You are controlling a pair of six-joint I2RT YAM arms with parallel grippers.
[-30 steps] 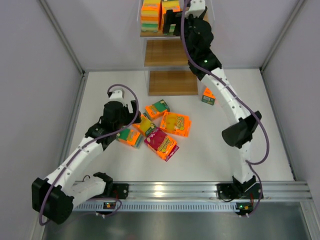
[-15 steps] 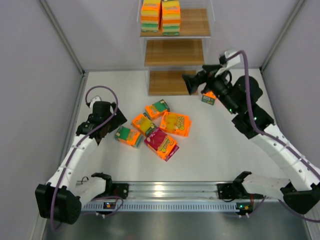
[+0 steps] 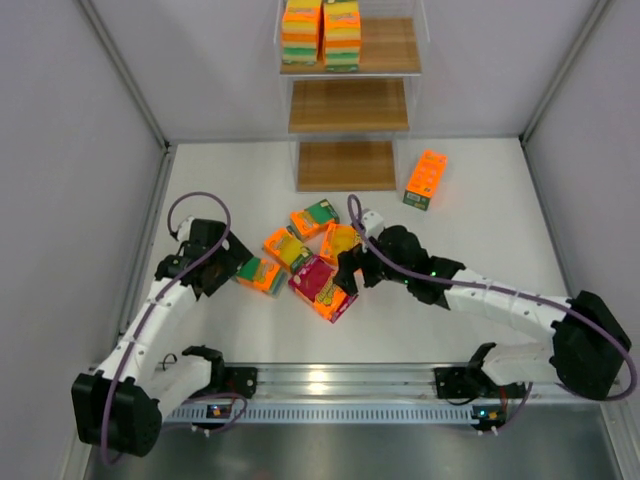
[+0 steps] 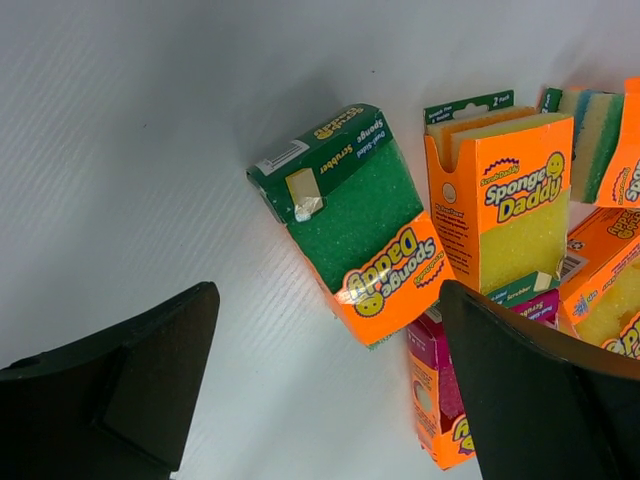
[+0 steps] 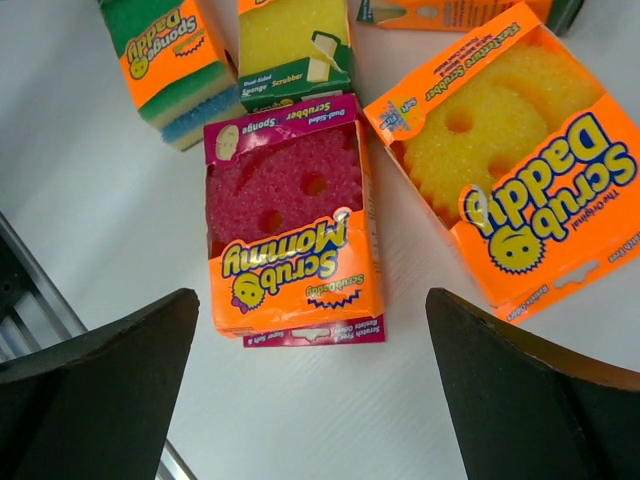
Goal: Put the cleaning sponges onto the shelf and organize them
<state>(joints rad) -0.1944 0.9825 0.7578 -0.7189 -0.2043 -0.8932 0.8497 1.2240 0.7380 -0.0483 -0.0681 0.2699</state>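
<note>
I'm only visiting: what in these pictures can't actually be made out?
Top view: the sponge stacks on the shelf run off the upper edge.
Top view: the right arm covers part of the yellow pack.
Left wrist view: a finger of the left tool hides part of the magenta pack.
Right wrist view: the frame edge cuts the topmost pack.

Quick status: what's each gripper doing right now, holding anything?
Left gripper: open, empty, pointed at the green pack.
Right gripper: open, empty, over the magenta pack.
</note>
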